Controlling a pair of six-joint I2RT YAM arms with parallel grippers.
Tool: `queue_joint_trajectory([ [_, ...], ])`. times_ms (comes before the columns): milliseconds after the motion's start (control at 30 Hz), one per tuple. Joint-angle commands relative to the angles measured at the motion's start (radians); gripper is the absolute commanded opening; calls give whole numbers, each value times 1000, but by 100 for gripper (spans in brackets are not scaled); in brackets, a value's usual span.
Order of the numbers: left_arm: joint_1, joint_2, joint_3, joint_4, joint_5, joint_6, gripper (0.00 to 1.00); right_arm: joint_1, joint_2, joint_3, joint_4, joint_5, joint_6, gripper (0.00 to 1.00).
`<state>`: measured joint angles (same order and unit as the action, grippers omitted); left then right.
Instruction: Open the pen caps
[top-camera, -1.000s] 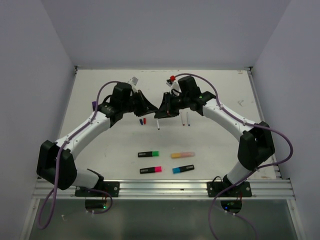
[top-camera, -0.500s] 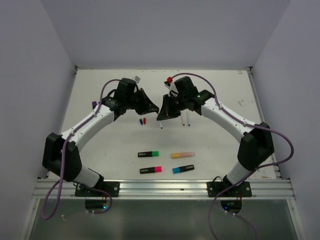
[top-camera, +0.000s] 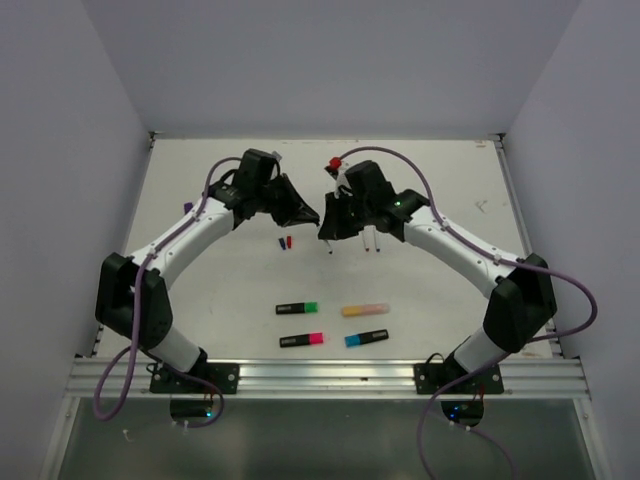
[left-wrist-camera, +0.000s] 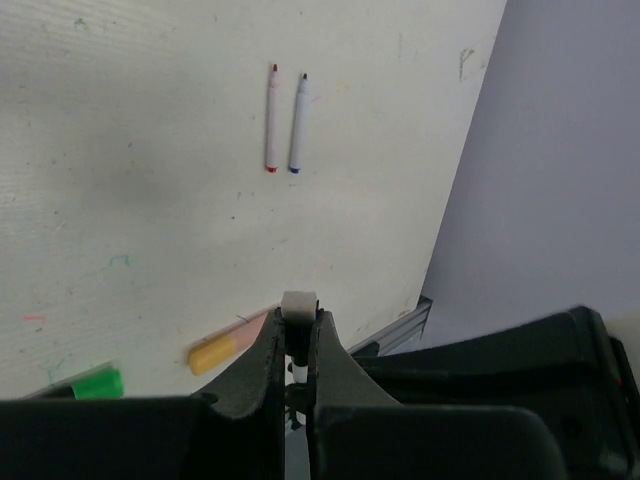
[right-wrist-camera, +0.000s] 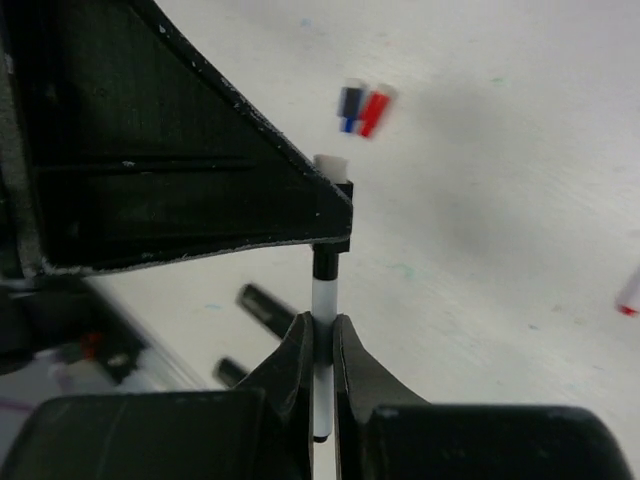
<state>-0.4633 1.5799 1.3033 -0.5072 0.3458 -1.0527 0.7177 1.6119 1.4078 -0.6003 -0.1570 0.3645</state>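
Both grippers meet on one thin white pen (right-wrist-camera: 323, 300), held above the table (top-camera: 450, 170). The right gripper (right-wrist-camera: 322, 335) is clamped tight on the pen's barrel. The left gripper (left-wrist-camera: 297, 328) is closed hard on the black cap (right-wrist-camera: 325, 264) end, with a white tip poking out past its fingers. The cap sits flush against the barrel with no gap showing. Just left of the pen, in the top view, a loose blue cap (right-wrist-camera: 350, 108) and red cap (right-wrist-camera: 375, 110) lie side by side, touching. Just right of the pen lie a red-tipped pen (left-wrist-camera: 271, 120) and a blue-tipped pen (left-wrist-camera: 299, 122), parallel and uncapped. Four highlighters lie in two rows on the side of the pen nearer the arm bases, well apart from it. Their caps are all on: a green cap (top-camera: 311, 307), a pink cap (top-camera: 316, 339), a blue highlighter cap (top-camera: 352, 341), and the peach highlighter (top-camera: 368, 310) with its orange cap (top-camera: 347, 311).
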Motion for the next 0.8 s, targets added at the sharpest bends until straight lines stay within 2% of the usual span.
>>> queue_joint_trajectory([
  [0,74,-82,-42,199,-25,49,0,-113,-92,-202,201,-614,146,0],
  [67,84,-96,-53,208,-21,66,0,-136,-98,-301,380,-755,322,0],
  [100,86,-107,-64,205,-22,75,0,-136,-99,-325,545,-792,380,0],
  [133,86,-109,-70,202,-27,88,0,-136,-101,-345,624,-843,434,0],
  [167,86,-113,-76,188,-30,92,0,-142,-102,-354,658,-830,476,0],
  [233,87,-121,-82,153,-65,124,0,-146,-92,-319,498,-738,398,0],
  [267,87,-121,-81,106,-83,141,0,-147,-90,-252,397,-651,266,0],
  [300,87,-117,-76,79,-123,179,0,-147,-84,-216,193,-565,204,0],
  [333,87,-109,-72,53,-139,201,0,-147,-75,-181,115,-497,151,0],
  [367,87,-98,-64,-9,-151,224,0,-147,-58,-118,40,-288,84,0],
  [400,87,-66,-43,-45,-181,270,0,-149,-46,-93,-78,-203,65,0],
  [467,86,-38,-35,-105,-203,315,0,-164,-21,-47,-172,-11,21,0],
  [567,86,6,-41,-145,-252,387,0,-194,17,-17,-232,133,-10,0],
  [767,84,60,-73,-122,-327,451,0,-296,68,-41,-228,221,-44,0],
])
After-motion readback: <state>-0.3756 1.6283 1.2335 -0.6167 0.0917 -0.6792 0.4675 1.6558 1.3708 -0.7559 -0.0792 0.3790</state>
